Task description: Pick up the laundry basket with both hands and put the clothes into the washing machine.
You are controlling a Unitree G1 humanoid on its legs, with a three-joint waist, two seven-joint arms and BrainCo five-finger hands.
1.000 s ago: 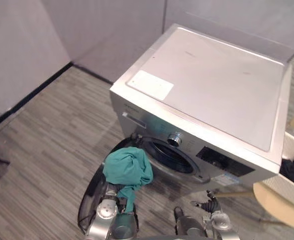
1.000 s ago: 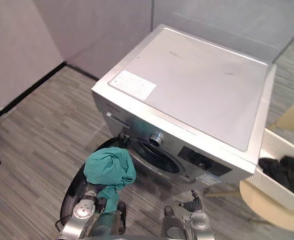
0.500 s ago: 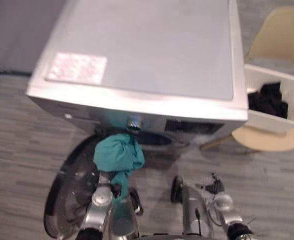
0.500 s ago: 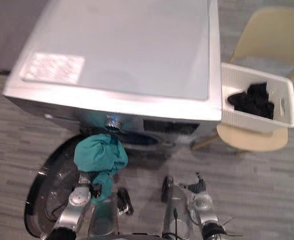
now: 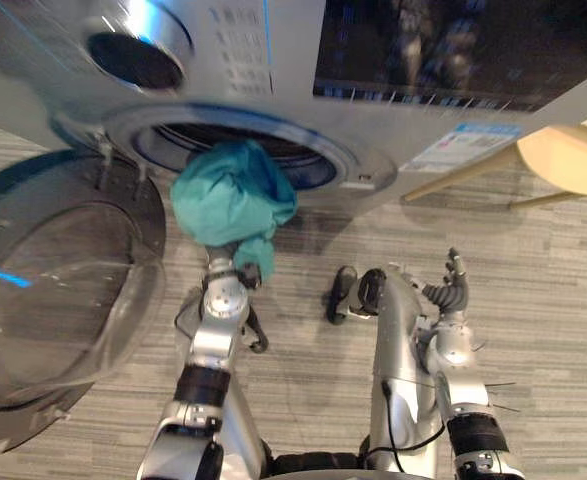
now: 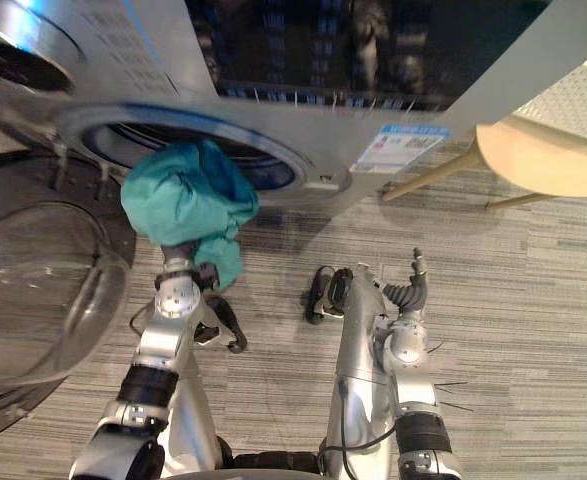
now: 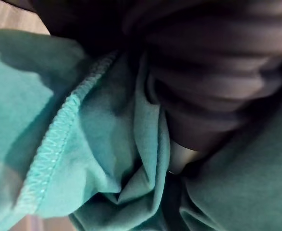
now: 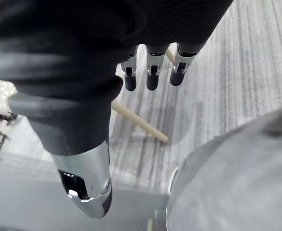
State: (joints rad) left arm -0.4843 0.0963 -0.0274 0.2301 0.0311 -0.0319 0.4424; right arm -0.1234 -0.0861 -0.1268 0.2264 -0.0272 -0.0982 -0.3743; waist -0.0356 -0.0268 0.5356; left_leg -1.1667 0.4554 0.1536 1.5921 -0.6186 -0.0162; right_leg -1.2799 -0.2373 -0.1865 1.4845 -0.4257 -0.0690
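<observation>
Right in front of the washing machine [image 5: 273, 60], at the lower edge of its round opening [image 5: 273, 150], a bunched-up teal cloth [image 5: 231, 195] sits on the left hand [image 7: 213, 72]. The cloth covers that hand, so whether it is clenched cannot be told. The machine's glass door [image 5: 53, 270] is wide open on its left. The right hand [image 5: 450, 293] hangs over the floor [image 5: 553, 300] before the machine, loose and holding nothing. A tan chair [image 5: 568, 160] stands right of the machine, with a corner of a white basket [image 6: 578, 95] above its seat.
</observation>
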